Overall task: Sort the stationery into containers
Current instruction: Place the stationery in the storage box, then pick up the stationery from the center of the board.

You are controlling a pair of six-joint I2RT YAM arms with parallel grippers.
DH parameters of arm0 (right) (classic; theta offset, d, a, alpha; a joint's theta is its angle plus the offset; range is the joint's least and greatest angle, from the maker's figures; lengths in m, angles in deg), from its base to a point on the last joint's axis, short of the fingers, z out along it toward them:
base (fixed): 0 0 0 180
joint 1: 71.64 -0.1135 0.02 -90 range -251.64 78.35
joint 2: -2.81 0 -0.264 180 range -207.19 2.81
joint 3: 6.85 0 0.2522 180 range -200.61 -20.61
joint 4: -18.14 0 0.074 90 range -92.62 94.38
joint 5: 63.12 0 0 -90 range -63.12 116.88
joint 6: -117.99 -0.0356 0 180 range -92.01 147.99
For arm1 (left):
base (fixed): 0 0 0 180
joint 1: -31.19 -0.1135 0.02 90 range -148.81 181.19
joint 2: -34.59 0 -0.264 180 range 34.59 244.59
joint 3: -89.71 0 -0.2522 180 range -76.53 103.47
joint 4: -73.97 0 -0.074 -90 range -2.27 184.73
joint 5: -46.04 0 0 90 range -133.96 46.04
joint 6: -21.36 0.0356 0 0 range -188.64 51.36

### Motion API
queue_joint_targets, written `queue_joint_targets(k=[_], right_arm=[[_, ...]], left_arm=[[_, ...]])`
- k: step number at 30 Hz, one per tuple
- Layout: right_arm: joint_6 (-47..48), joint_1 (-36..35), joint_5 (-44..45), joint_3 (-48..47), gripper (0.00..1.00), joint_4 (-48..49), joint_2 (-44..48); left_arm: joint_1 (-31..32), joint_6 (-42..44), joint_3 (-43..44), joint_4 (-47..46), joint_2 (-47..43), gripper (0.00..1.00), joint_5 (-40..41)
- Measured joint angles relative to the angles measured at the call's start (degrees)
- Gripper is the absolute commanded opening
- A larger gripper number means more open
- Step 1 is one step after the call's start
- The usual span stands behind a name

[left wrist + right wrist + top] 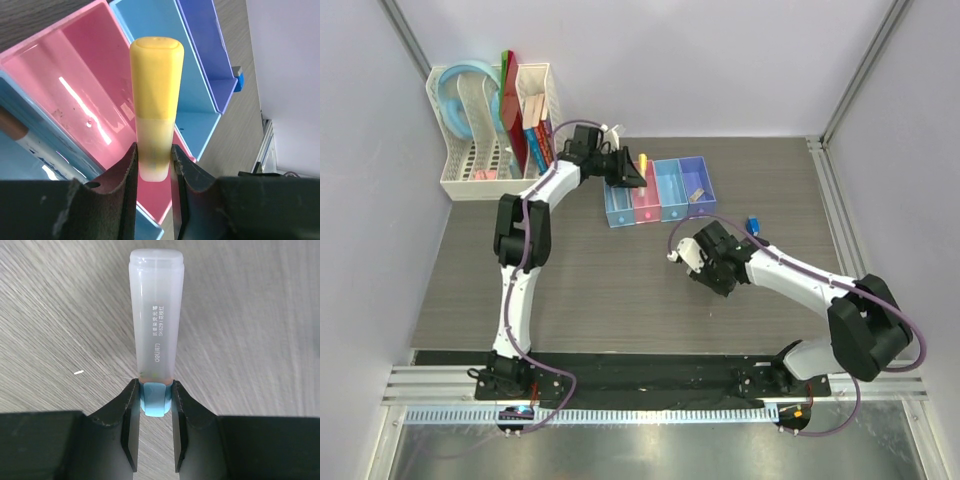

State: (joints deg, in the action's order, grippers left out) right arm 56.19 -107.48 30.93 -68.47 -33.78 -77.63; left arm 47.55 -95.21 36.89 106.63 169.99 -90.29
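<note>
My left gripper (155, 160) is shut on the pale lower end of an orange-yellow piece (156, 100). It holds this piece over the pink bin (75, 90) in the row of containers (660, 190). My right gripper (155, 400) is shut on the light-blue tip of a grey stick (156, 315), low over the bare table at mid-right (682, 255). A small dark-blue block (753, 224) lies on the table right of the bins. A tan piece (696, 195) rests in the violet-blue bin (700, 172). A brown-ended pen (15, 130) lies in the leftmost light-blue bin (618, 208).
A white mesh rack (490, 120) with books and folders stands at the back left, just behind the left arm's elbow. Grey walls close in the table on three sides, and a metal rail (835, 200) runs along its right edge.
</note>
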Motion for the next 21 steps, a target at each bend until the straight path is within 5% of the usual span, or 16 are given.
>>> queue_joint_targets(k=[14,21], right_arm=[[2.9,0.0,1.9,-6.4,0.01,-0.2,5.4],[4.7,0.0,4.7,-6.6,0.01,-0.3,7.6]], left_arm=[[0.0,-3.1,4.1,-1.1,2.7,0.59,-0.5],[0.0,-1.1,8.2,3.1,2.7,0.63,-4.9]])
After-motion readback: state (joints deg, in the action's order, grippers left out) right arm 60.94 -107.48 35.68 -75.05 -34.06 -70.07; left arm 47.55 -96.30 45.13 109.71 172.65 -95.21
